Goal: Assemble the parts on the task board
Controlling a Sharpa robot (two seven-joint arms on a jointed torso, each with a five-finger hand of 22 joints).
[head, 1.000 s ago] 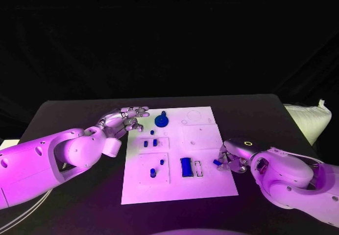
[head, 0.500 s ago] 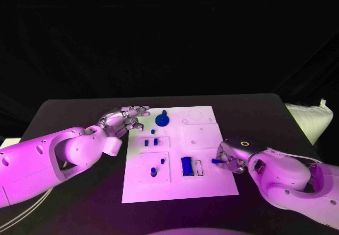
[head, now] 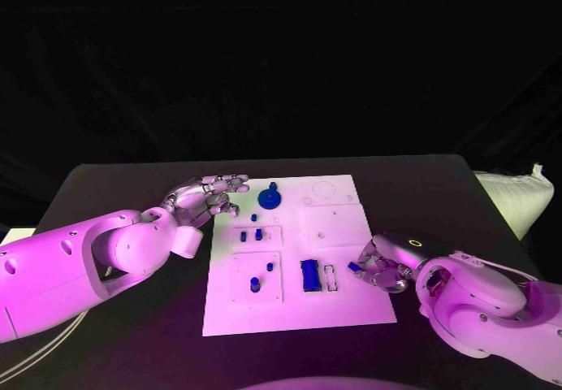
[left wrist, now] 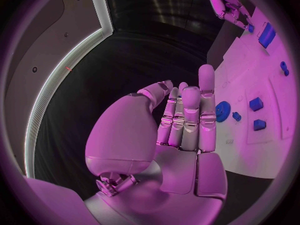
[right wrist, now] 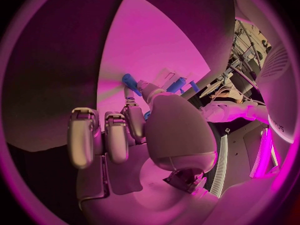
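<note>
- On the black table (head: 140, 175), the white task board (head: 352, 305) lay square between the 2 arms, presumably so that either hand could reach its recesses.
- The right hand (head: 381, 268) hovered at the board's right edge, beside the narrow empty slot (head: 330, 279); its fingers were pinched on a small blue part (head: 354, 266), the rest curled in.
- From the right wrist, that blue part (right wrist: 130, 83) stuck out past the fingertips (right wrist: 139, 96) toward the board, a grip that looked meant to leave the free end clear for seating.
- My reading: the part was being carried toward the slot next to the large blue block (head: 309, 275), and fitting it would call for careful lining up with the opening.
- The left hand (head: 209, 199) stayed off the board's far left corner, holding nothing, its fingers straight and close together with the thumb apart; probably parked there to keep out of the way.
- From the left wrist, the left hand's fingers (left wrist: 190, 120) stood upright side by side, touching no part.
- The held part was short, solid blue and roughly oblong; its exact shape was too small to tell.
- Elsewhere on the board sat a blue gear (head: 270, 199), 2 short pegs (head: 251, 236) in a square panel and 2 more blue pieces (head: 256, 284) in the panel farther from the robot.
</note>
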